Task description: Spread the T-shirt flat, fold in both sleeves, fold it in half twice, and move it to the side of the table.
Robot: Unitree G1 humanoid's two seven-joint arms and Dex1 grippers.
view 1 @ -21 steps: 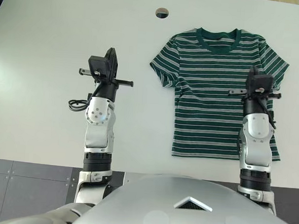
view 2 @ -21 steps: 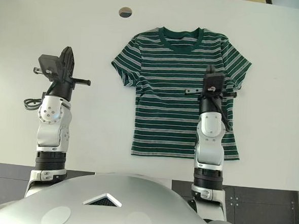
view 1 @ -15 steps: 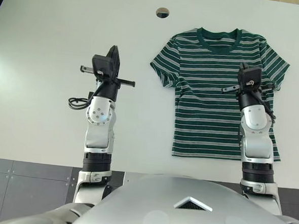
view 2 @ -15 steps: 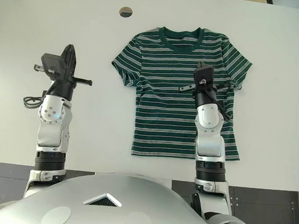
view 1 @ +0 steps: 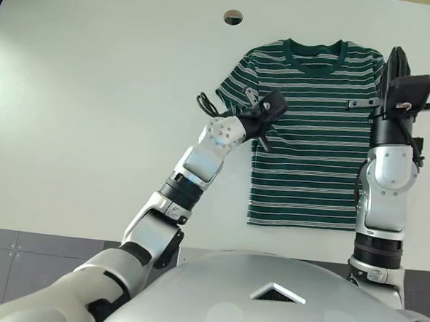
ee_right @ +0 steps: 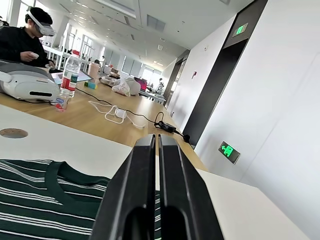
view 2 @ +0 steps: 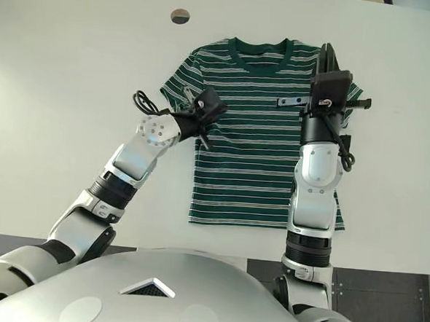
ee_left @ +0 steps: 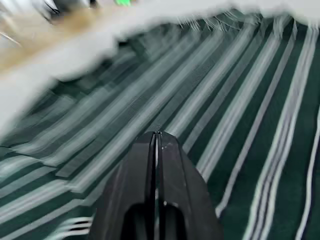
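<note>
Moved: left gripper [view 1: 277, 105] is swung over the T-shirt's [view 1: 310, 159] left sleeve, right gripper [ee_right: 156, 140] is raised above its right shoulder
Fingers: both pairs are pressed together, nothing is held
T-shirt: laid flat on the table [view 1: 95, 88], sleeve fold judged next

The striped T-shirt [view 2: 252, 156] lies flat on the white bench [view 2: 75, 65], collar toward 12 o'clock, with the left claw [view 2: 206, 108] over its 10 o'clock sleeve, the right claw [view 2: 325, 60] above its 2 o'clock shoulder, and a round hole [view 2: 180, 16] off at 11 o'clock.
</note>
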